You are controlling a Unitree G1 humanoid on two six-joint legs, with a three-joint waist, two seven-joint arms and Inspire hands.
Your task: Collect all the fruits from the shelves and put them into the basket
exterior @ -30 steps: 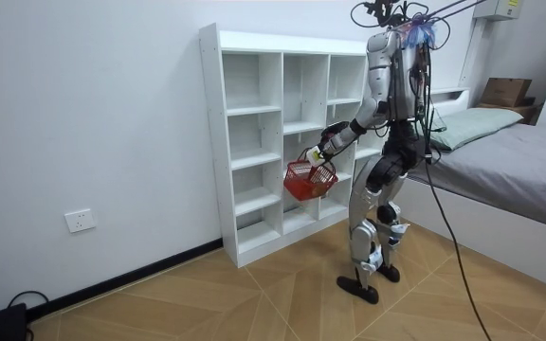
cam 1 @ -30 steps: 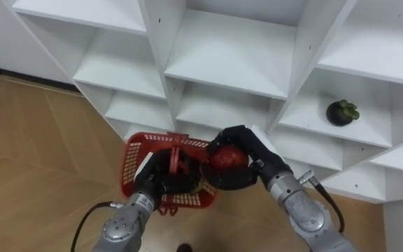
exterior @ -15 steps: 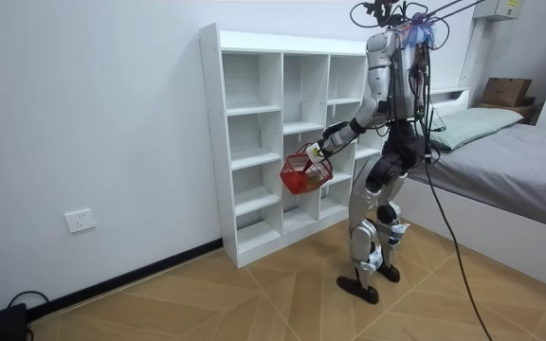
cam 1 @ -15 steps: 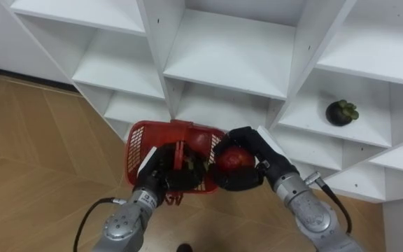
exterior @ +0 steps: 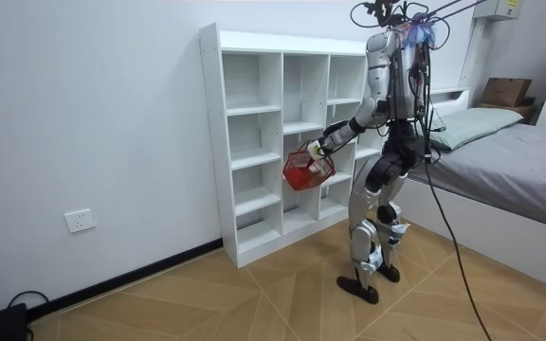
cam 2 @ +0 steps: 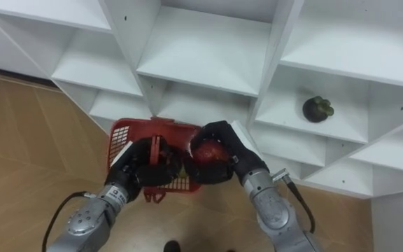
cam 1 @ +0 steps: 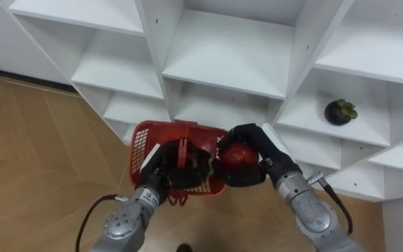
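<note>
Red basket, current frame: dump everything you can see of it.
The red basket looks like plastic, with slotted mesh walls and a solid rim. Its red handle is gripped by the left hand, which carries it in the air before the white shelf unit's lower compartments, above the wooden floor. The right hand holds a red fruit at its right rim; whether they touch is unclear. The hands hide most of its inside.

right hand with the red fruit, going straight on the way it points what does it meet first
Most likely the red basket held by the left hand: the right hand, curled round the red fruit, points at its rim, though depth is unclear.
</note>
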